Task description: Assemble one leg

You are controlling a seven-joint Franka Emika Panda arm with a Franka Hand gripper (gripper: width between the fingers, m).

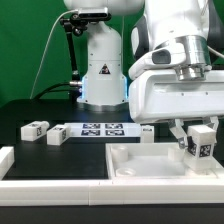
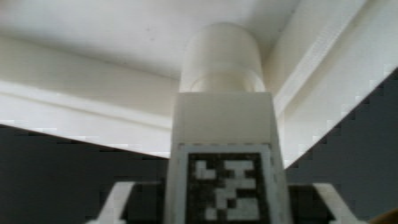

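Note:
My gripper (image 1: 200, 140) is shut on a leg (image 1: 202, 147), a white oblong block with a black-and-white tag, at the exterior view's right. It holds the leg over a corner of the large white tray-shaped square part (image 1: 125, 160). In the wrist view the leg (image 2: 226, 110) runs away from the fingers (image 2: 128, 200), its rounded end reaching toward the inner corner of the tray part (image 2: 107, 70). I cannot tell whether the leg touches the tray. Three more legs lie on the black table: two at the left (image 1: 36, 128) (image 1: 57, 133) and one (image 1: 147, 131) by the tray.
The marker board (image 1: 103, 129) lies flat on the table behind the tray part. A white bar (image 1: 5, 160) sits at the exterior view's left edge. The robot's base (image 1: 100, 70) stands at the back, with a black stand (image 1: 70, 50) beside it.

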